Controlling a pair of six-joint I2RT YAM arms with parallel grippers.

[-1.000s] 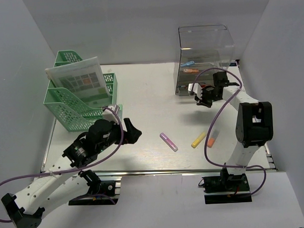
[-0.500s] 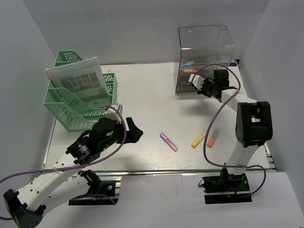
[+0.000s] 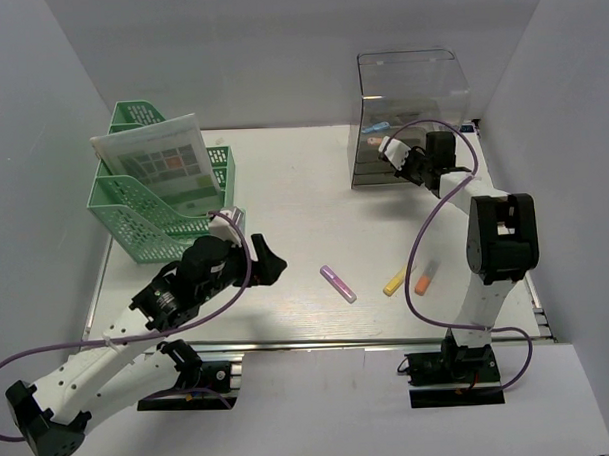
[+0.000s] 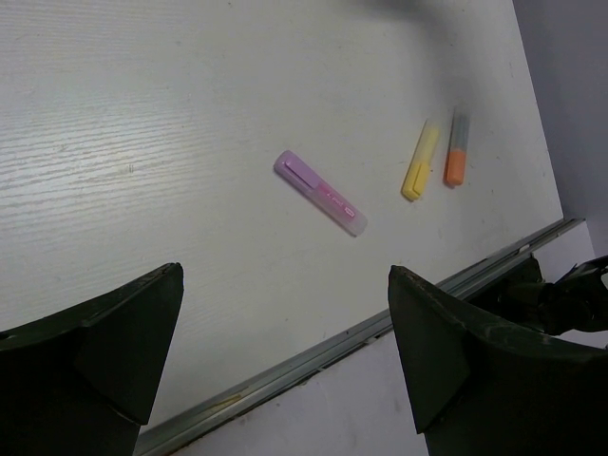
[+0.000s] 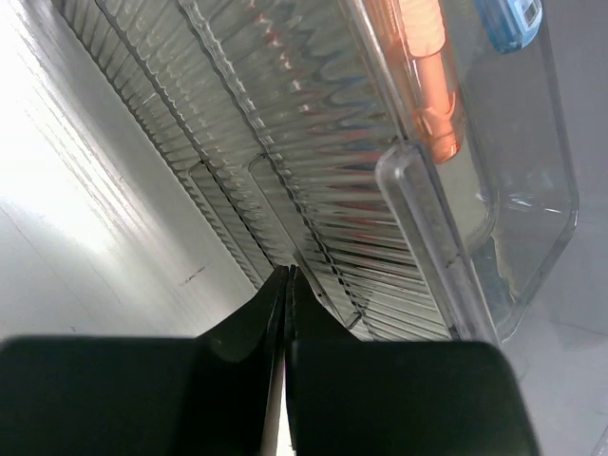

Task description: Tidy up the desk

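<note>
The desk (image 3: 293, 188) is a white tabletop with a silver rail (image 4: 380, 328) along its front edge. Three highlighters lie near the front: purple (image 3: 337, 284) (image 4: 320, 193), yellow (image 3: 397, 279) (image 4: 420, 161) and orange (image 3: 423, 281) (image 4: 456, 163). My left gripper (image 3: 269, 261) (image 4: 285, 274) hovers left of the purple one, jaws wide open and empty. My right gripper (image 3: 390, 151) (image 5: 288, 271) is shut, with nothing visible between its fingers. Its tips sit against the ribbed front of the clear organizer box (image 3: 410, 104) (image 5: 313, 142).
A green mesh file rack (image 3: 163, 198) holding a printed sheet stands at the back left. Inside the clear box lie an orange marker (image 5: 432, 85) and a blue item (image 5: 508, 19). Grey walls enclose the desk on three sides.
The right gripper, shut throughout, has moved away from me and up to the clear box's front. The left arm shifted slightly right, still open.
</note>
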